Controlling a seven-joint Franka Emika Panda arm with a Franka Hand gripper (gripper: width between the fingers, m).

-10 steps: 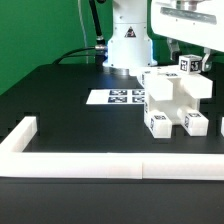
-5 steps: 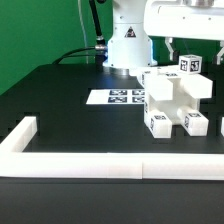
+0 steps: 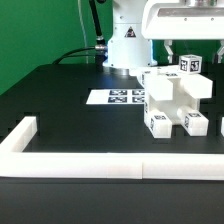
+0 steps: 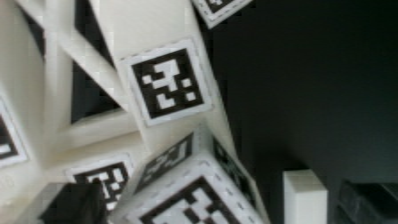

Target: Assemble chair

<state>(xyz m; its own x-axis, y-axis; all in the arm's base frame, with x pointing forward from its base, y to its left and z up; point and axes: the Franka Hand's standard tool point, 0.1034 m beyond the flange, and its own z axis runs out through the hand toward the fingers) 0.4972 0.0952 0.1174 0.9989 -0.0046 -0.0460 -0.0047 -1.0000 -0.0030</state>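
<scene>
Tipped-over chair [image 3: 176,100]: part-built on the bench [image 3: 60,100], at the exterior view's right, beside the marker board [image 3: 115,97].
Fingers [image 3: 171,52]: over its tagged top, likely lined up for a grip; spread apart.

One chair [image 3: 172,98], one marker board [image 3: 118,97], one wall [image 3: 100,160].

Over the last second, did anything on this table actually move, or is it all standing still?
The end effector above the chair drifted slightly toward the exterior view's right. Nothing was visibly taken hold of or let go. The chair, the marker board and the long white border wall stayed where they were.
</scene>
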